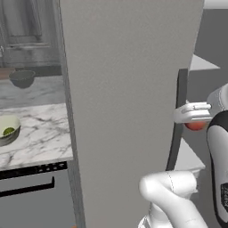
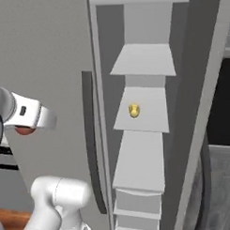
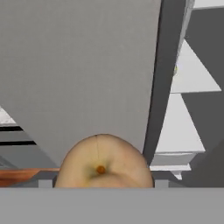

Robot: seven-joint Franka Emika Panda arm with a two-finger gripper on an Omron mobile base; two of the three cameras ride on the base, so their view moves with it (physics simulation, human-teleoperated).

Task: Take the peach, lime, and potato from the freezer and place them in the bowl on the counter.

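Right now your gripper (image 1: 196, 120) is clamped on the peach (image 1: 195, 125), which shows reddish under the white hand in the left base view and fills the bottom of the hand view as a pale orange round. You hold it just outside the freezer, beside the dark handle of the closed grey door (image 1: 129, 102), with the white inner shelves (image 2: 142, 111) to the right. So, as I judge it, you are on the carry step for the peach. The lime (image 1: 9, 131) already lies in the cream bowl (image 1: 14, 121) on the marble counter (image 1: 42, 133), far to the left past the door. A small yellowish thing, probably the potato (image 2: 134, 110), sits on a middle shelf. Next, you need to swing the peach around the door edge without clipping it, reach over the bowl, then release.
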